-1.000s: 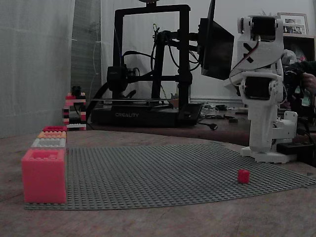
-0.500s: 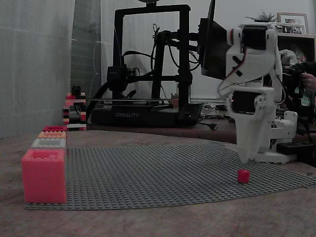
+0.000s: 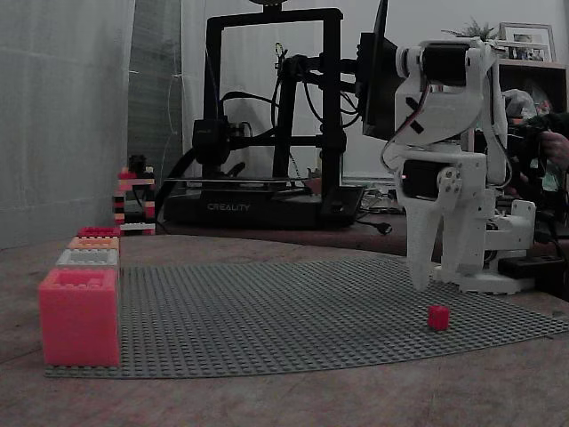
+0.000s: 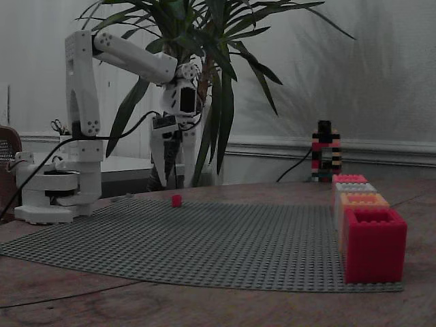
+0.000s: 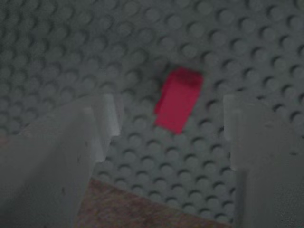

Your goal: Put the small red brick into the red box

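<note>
Small red brick (image 5: 178, 99) sits loose on the grey studded baseplate (image 3: 293, 307), close to the plate's edge on the arm's side; in the wrist view bare counter (image 5: 123, 211) shows just past that edge. Both fixed views show it standing alone on the studs, nothing touching it.

Gripper (image 5: 168, 130) hangs above the brick, jaws part open, empty. In the wrist view the brick lies in the gap between the two pale fingers (image 5: 76, 142), a little ahead of the tips and turned at a slight angle to them. In a fixed view the finger tips (image 3: 420, 276) are above the plate, just up and to the left of the brick (image 3: 437, 317), not touching. The other fixed view has the brick (image 4: 176, 200) below the gripper (image 4: 178, 146), in front of the white arm's base (image 4: 51, 197).

Row of brick-built boxes runs along the far edge of the plate, well apart from the brick. The deep red box (image 3: 98, 232) sits at the back end of that row beyond the orange and grey ones; in the other fixed view its rim (image 4: 349, 178) is partly hidden behind its neighbours. Pinkish box (image 3: 79, 316) is the near one. Striped brick tower (image 4: 325, 150) stands off the plate behind the row.

Progress, as judged: early. Approach lined up; grasp not yet made. Left to do: lower, close on the brick, lift, carry across the plate to the red box, release inside.
</note>
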`<action>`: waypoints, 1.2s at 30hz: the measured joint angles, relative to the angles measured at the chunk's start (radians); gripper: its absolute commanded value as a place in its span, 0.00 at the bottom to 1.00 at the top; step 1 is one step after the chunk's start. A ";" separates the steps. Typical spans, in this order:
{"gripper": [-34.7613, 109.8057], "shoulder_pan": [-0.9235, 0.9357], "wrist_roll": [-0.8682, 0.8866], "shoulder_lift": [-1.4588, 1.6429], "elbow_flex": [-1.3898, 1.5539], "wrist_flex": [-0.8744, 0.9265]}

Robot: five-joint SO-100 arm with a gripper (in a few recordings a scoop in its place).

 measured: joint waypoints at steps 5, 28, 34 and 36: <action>0.38 0.000 0.018 -0.012 0.002 0.003; 0.38 -0.071 0.015 -0.103 0.023 -0.092; 0.38 -0.071 0.011 -0.121 0.023 -0.126; 0.38 -0.071 0.009 -0.121 0.023 -0.126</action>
